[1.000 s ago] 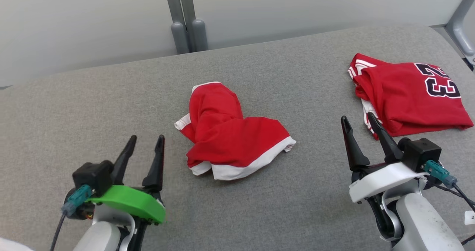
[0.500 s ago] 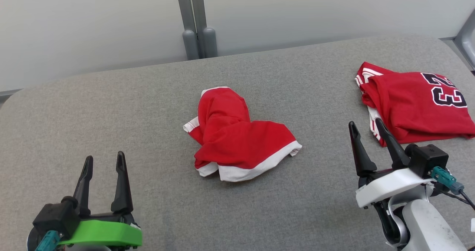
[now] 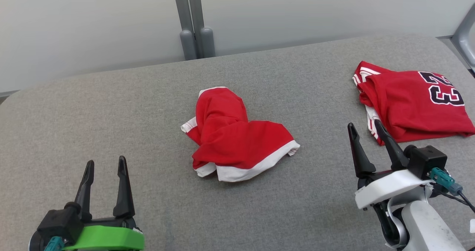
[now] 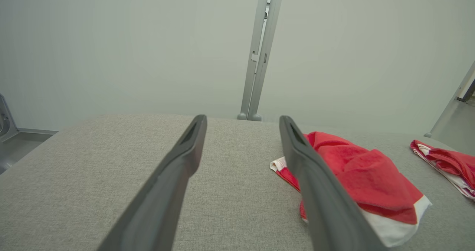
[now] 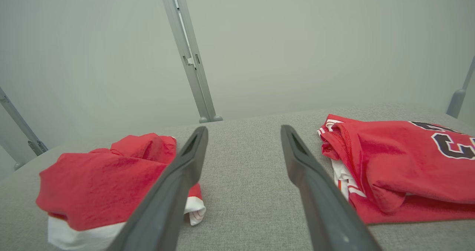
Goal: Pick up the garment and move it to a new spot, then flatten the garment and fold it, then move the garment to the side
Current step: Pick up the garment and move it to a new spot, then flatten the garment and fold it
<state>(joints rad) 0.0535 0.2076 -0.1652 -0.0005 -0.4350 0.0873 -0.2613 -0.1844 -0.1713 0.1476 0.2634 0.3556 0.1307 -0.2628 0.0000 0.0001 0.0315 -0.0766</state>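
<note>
Red garment [image 3: 233, 139] lay crumpled and untouched, left gripper [image 3: 105, 162] and right gripper [image 3: 364, 124] both spread empty, so grasping it seemed next.

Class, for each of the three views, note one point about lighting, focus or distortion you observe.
Head view: soft even light, no glare, only a faint shadow under the crumpled garment. Left wrist view: the near jaws look soft, the garment beyond sharper. Right wrist view: the grey post leans, likely wide-angle distortion; the folded jersey is cut by the frame edge.
</note>
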